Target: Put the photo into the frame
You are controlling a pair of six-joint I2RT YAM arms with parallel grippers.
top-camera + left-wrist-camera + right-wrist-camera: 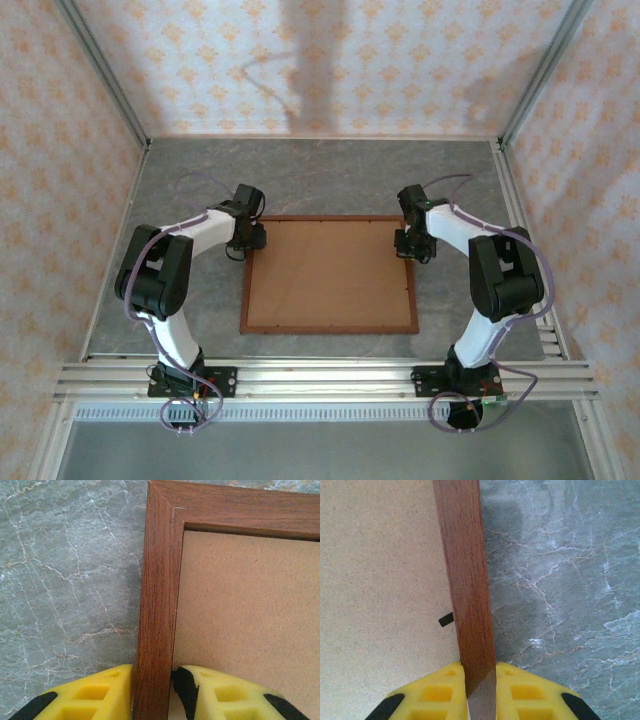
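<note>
The reddish-brown wooden frame [330,328] lies flat in the middle of the table, its opening covered by a plain brown board [330,272]. My left gripper [250,240] is at its far left corner. In the left wrist view that gripper [152,672] is open around the frame's left rail [157,590], one yellow finger outside, one on the board side. My right gripper [408,245] is at the far right corner. In the right wrist view it [479,669] is shut on the right rail [465,570]. The photo is hidden.
Grey marble tabletop [330,180] surrounds the frame, with free room behind it and at both sides. Patterned walls close the back and sides. An aluminium rail [320,378] runs along the near edge. A small black tab [446,619] pokes from the right rail over the board [380,580].
</note>
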